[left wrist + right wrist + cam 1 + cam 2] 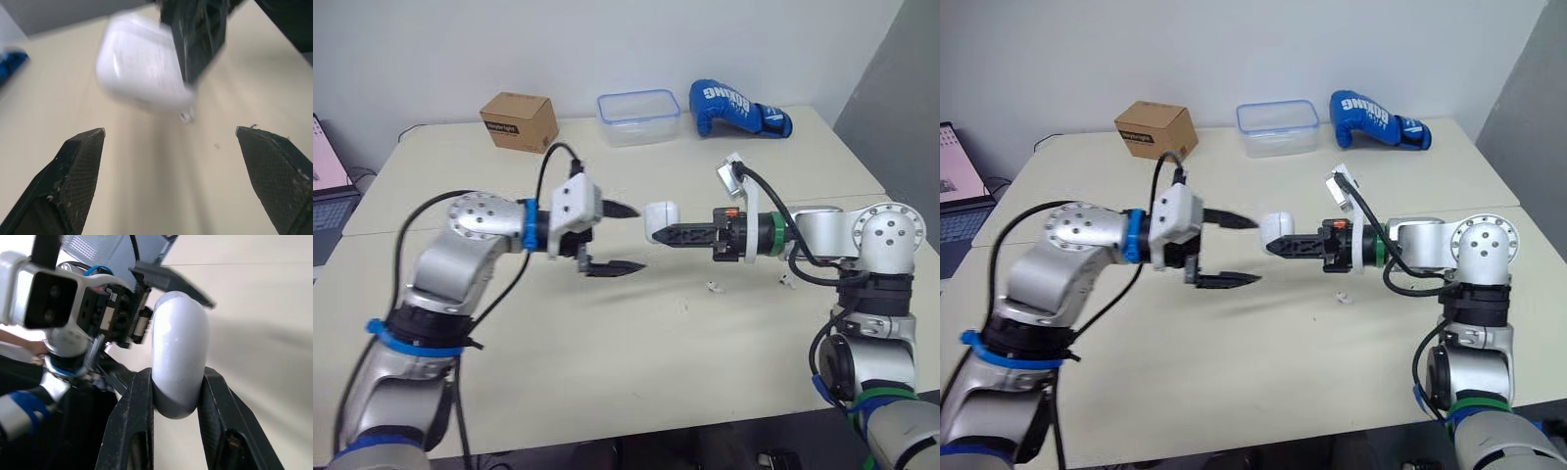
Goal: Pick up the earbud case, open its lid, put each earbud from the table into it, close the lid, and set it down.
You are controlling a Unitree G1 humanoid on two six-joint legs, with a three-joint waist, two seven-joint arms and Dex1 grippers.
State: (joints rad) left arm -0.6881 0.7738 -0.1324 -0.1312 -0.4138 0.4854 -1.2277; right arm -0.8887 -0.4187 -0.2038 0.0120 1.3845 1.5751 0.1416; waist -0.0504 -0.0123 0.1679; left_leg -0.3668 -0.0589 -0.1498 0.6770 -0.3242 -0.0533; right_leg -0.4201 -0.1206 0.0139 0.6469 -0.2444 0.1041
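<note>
Clearly the earbud case (pixel 662 217) is off the surface (pixel 607 372) and held in the air between the two arms. The right tool (pixel 177 382) is clamped on its lower body, one finger on each flat side. That grip leaves the rounded upper end free and pointing toward the left arm, which I judge to be deliberate: the lid end needs room to swing. From the right wrist view the lid looks shut.

The left tool (pixel 639 238) faces the case from just beside it, fingers spread wide and touching nothing. The case sits ahead of that gap rather than inside it. Its stance suits coming in to catch the lid edge and flip it while the right tool steadies the body.

One earbud (pixel 713 286) lies on the surface below the right forearm. A second small white piece (pixel 786 281), probably the other earbud, lies near it, closer to the right arm. Both are within easy reach once the case is open. So the step in hand looks like lid opening, with loading yet to come.
</note>
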